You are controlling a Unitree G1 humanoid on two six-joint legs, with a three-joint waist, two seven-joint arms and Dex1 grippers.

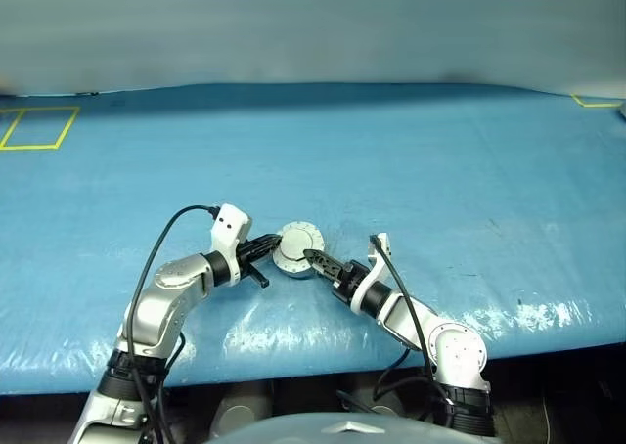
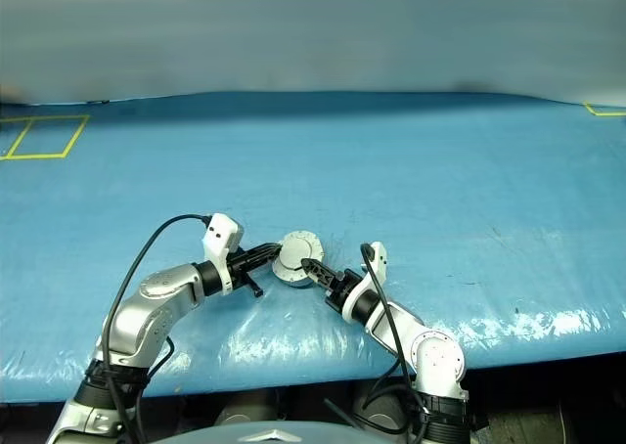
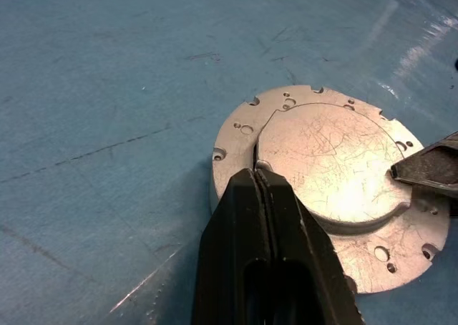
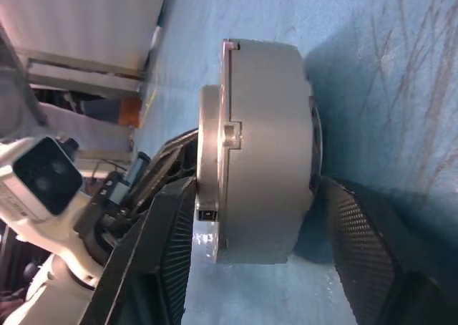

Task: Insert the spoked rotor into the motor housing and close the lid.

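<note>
my left claw (image 3: pixel 257 178), shut, presses its tip on the lid (image 3: pixel 333 160), which lies flat on the housing (image 4: pixel 261 149) on the blue table (image 1: pixel 440 170). my right claw (image 4: pixel 254 250), open, straddles the housing. closing step; next, squeeze it fully shut.

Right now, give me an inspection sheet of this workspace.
Surface: blue sheet, scuffed, glare at the near edge.
Job's things: motor housing with lid closed on top; rotor not seen.
Clutter: nothing seen.
Grippers: left gripper shut, tips on the lid's edge; right gripper open, fingers either side of the housing.
Cables: black cable looping over the left arm.
Surroundings: yellow tape outline at far left.
</note>
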